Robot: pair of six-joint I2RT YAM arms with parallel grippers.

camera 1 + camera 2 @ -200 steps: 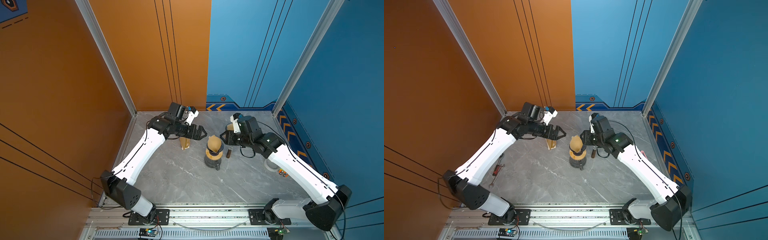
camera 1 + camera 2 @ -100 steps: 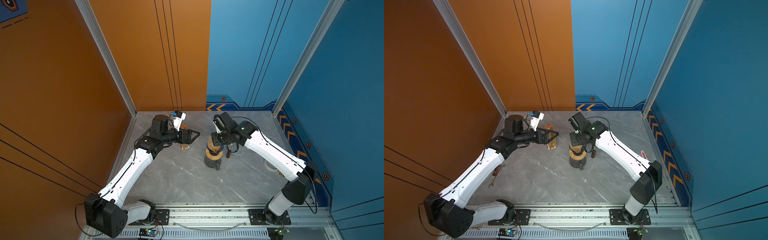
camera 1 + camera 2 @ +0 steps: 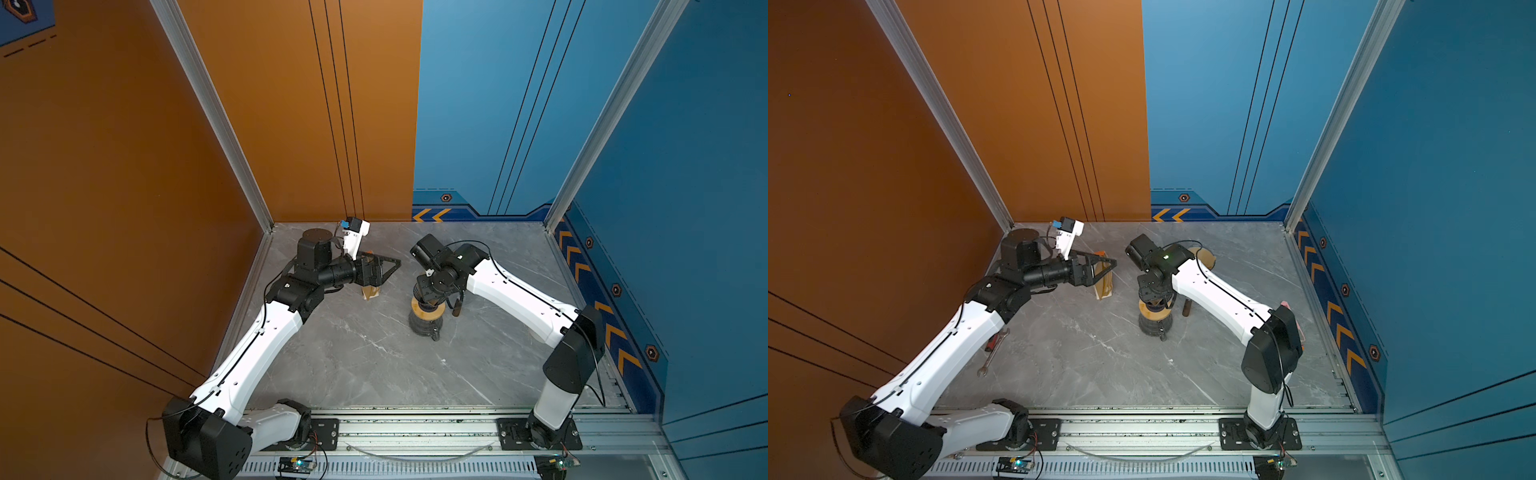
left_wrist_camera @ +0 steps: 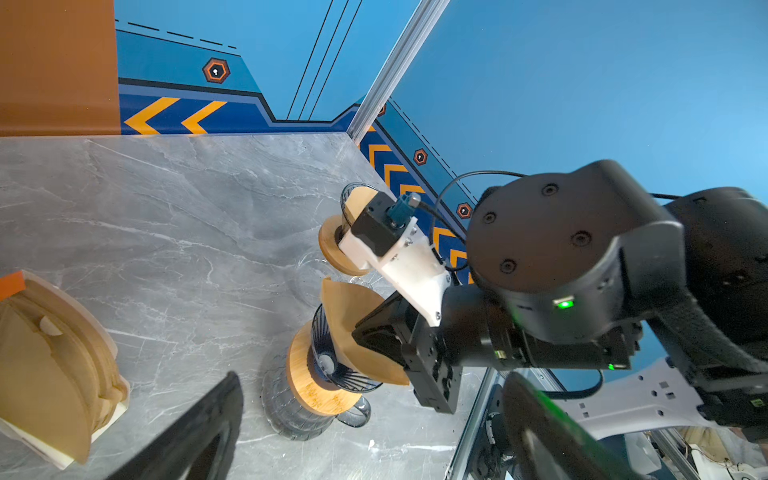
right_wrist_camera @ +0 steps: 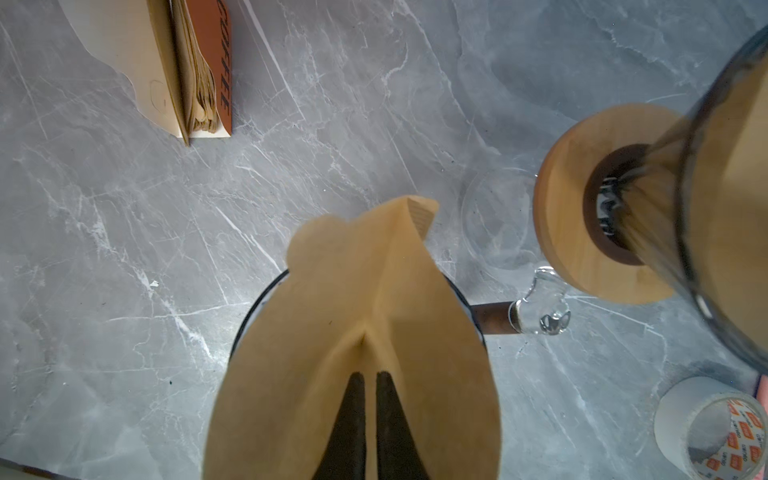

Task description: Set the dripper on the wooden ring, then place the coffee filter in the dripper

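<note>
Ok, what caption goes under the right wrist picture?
Right hand, closed, pinching a fold of the brown paper cone coffee filter sitting in the dark-rimmed dripper.

This is a robot lab test cell. Two white-and-black arms (image 3: 257, 353) stand on an aluminium rail (image 3: 415, 432) at the front edge of a grey marble-look table (image 3: 365, 365). Printed wall panels, orange (image 3: 124, 166) and blue (image 3: 685, 166), joined by aluminium posts (image 3: 208, 112), box it in, with yellow chevrons (image 3: 432, 215) along the foot. A bare circuit board (image 3: 297, 463) with a lit LED sits below the rail. A wrench (image 3: 994, 351) and a tape roll (image 5: 710, 428) lie on the table.
</note>
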